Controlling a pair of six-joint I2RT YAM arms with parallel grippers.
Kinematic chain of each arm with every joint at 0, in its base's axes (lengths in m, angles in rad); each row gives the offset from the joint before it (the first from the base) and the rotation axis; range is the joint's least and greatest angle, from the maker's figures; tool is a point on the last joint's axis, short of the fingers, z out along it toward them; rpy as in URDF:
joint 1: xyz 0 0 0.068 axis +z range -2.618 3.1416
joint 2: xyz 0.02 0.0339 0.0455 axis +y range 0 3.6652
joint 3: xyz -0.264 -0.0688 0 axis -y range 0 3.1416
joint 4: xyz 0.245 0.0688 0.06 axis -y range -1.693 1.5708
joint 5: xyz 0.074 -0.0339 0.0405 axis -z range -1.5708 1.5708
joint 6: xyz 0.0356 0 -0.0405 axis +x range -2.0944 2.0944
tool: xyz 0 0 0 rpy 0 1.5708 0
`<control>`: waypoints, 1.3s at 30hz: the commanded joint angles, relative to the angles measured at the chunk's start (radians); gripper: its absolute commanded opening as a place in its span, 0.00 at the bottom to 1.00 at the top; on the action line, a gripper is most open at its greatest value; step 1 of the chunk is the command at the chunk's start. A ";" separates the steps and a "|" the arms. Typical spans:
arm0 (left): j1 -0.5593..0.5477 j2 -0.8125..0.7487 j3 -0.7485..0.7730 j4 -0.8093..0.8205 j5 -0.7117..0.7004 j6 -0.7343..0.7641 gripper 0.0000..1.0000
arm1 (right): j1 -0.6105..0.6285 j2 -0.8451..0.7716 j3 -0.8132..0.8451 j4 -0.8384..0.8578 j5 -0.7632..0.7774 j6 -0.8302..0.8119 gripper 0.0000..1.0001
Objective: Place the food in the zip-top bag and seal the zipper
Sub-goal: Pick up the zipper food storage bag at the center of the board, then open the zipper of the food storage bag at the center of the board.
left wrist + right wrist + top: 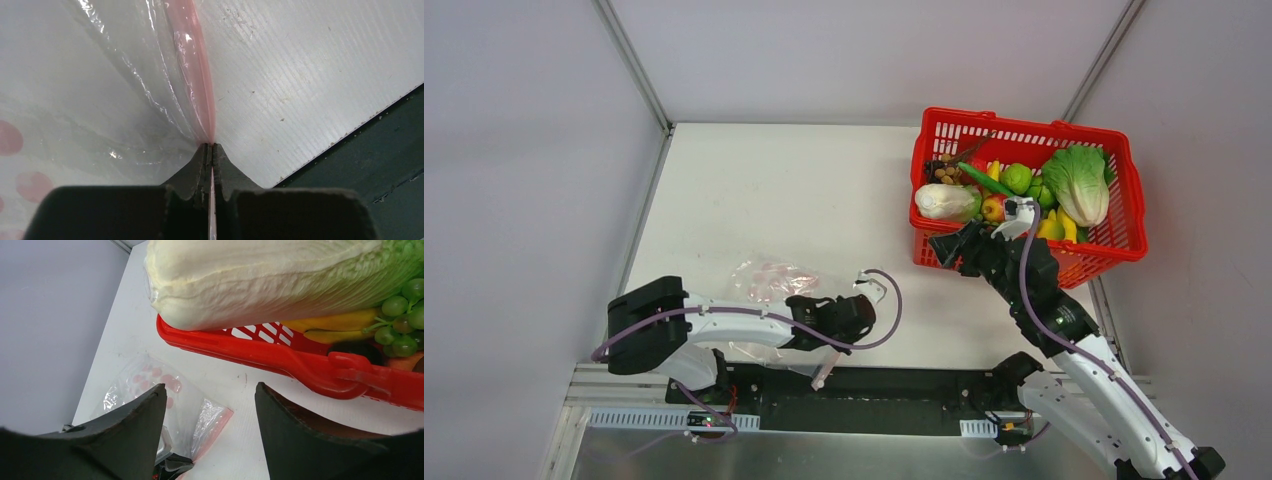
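The white worktop [804, 190], lightly scuffed, is enclosed by pale grey walls [524, 150] with metal struts [634, 65] in the corners. The zip-top bag [769, 282] lies crumpled at the near left, beside the left arm. It stretches roughly from the worktop's middle toward the near edge, with its mouth on the right side. The left jaws are pressed together on the zipper [197, 85] (the pink strip runs straight away from them, clear film to one side). The right jaws stand well apart, holding nothing, just outside the near-left rim of the red basket [1124, 248] at the far right. The food [1024, 185] is heaped there, a pale cabbage [260, 280] nearest.
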 commanded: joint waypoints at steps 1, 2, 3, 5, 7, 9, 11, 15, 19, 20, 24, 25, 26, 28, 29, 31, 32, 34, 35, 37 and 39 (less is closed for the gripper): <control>-0.010 -0.054 -0.037 -0.004 0.003 0.000 0.00 | 0.002 0.001 -0.001 0.048 -0.004 0.011 0.67; -0.010 -0.074 -0.046 0.007 -0.004 -0.004 0.00 | 0.002 0.003 0.000 0.049 -0.020 0.010 0.66; -0.008 -0.096 -0.053 0.014 -0.013 -0.007 0.00 | 0.002 0.003 0.000 0.052 -0.043 0.009 0.66; -0.005 -0.141 -0.066 0.025 -0.034 -0.015 0.00 | 0.003 0.002 -0.003 0.068 -0.112 0.007 0.64; 0.007 -0.192 -0.082 0.040 -0.041 -0.025 0.00 | 0.003 0.003 -0.006 0.083 -0.169 0.006 0.62; 0.027 -0.246 -0.097 0.052 -0.035 -0.034 0.00 | 0.002 0.008 -0.009 0.096 -0.224 0.005 0.57; 0.048 -0.298 -0.108 0.055 -0.038 -0.041 0.00 | 0.003 0.016 -0.008 0.110 -0.286 0.008 0.55; 0.112 -0.402 -0.122 0.053 -0.034 -0.046 0.00 | 0.002 0.046 -0.003 0.136 -0.424 0.021 0.55; 0.172 -0.504 -0.130 0.051 -0.016 -0.054 0.00 | 0.004 0.088 -0.003 0.174 -0.532 0.061 0.55; 0.181 -0.528 -0.131 0.051 -0.022 -0.055 0.00 | 0.010 0.100 -0.002 0.188 -0.551 0.076 0.54; 0.204 -0.602 -0.125 0.051 -0.056 -0.066 0.00 | 0.093 0.168 0.001 0.215 -0.532 0.103 0.53; 0.207 -0.615 -0.122 0.051 -0.064 -0.066 0.00 | 0.128 0.186 0.002 0.215 -0.505 0.102 0.53; 0.208 -0.625 -0.118 0.053 -0.066 -0.065 0.00 | 0.161 0.209 0.004 0.236 -0.471 0.103 0.53; 0.209 -0.635 -0.108 0.053 -0.064 -0.064 0.00 | 0.223 0.263 0.017 0.247 -0.409 0.101 0.53; 0.209 -0.636 -0.103 0.052 -0.063 -0.063 0.00 | 0.246 0.292 0.029 0.248 -0.389 0.100 0.53; 0.209 -0.634 -0.094 0.050 -0.060 -0.063 0.00 | 0.282 0.348 0.057 0.254 -0.351 0.109 0.50; 0.209 -0.632 -0.092 0.051 -0.061 -0.063 0.00 | 0.292 0.373 0.065 0.263 -0.330 0.120 0.49; 0.209 -0.629 -0.089 0.057 -0.058 -0.065 0.00 | 0.308 0.420 0.078 0.283 -0.313 0.132 0.47; 0.208 -0.628 -0.088 0.060 -0.056 -0.066 0.00 | 0.315 0.442 0.087 0.287 -0.310 0.139 0.46; 0.208 -0.628 -0.087 0.071 -0.049 -0.067 0.00 | 0.326 0.480 0.090 0.328 -0.305 0.157 0.44; 0.208 -0.626 -0.087 0.077 -0.044 -0.071 0.00 | 0.331 0.499 0.084 0.372 -0.304 0.183 0.43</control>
